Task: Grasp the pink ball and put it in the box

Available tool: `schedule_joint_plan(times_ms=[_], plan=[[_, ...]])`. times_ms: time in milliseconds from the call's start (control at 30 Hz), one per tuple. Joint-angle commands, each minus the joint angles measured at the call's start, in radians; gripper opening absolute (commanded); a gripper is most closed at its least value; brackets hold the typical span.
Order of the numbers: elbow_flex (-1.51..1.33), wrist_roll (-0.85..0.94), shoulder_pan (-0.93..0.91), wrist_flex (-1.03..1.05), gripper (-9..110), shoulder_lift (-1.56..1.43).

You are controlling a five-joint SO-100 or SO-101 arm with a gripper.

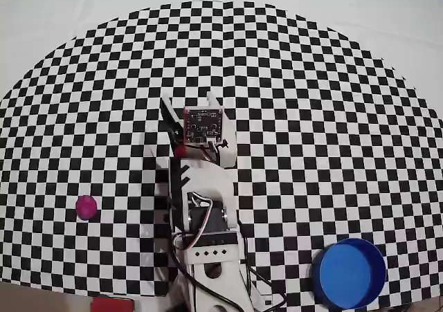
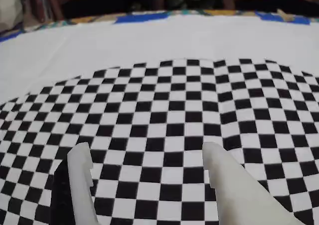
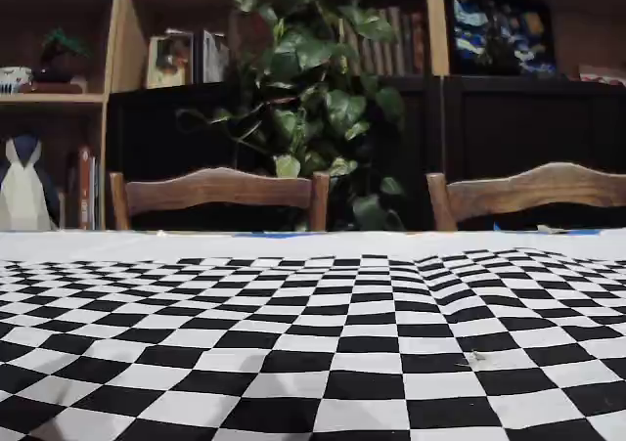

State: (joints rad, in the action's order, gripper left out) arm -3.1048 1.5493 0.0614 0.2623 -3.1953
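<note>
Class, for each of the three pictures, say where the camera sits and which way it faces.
Overhead view: above the table, looking down on the arm, pink ball and box.
Wrist view: on the arm, facing forward; the open hand shows.
Fixed view: low at table level, facing chairs and shelves; no robot.
All share the checkered cloth.

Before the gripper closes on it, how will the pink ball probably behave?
The pink ball is round and lies free on the flat checkered cloth, so a nudge would probably roll it. It looks small, likely light. Its matte surface may grip acceptably.
</note>
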Motion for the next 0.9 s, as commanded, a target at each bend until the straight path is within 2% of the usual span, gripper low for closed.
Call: schedule_joint_plan(times_ms=[0, 867], plan=[[-0.008, 0.006, 0.054, -0.031, 25, 0.011], [-0.008, 0.006, 0.377, -0.058, 25, 0.048]])
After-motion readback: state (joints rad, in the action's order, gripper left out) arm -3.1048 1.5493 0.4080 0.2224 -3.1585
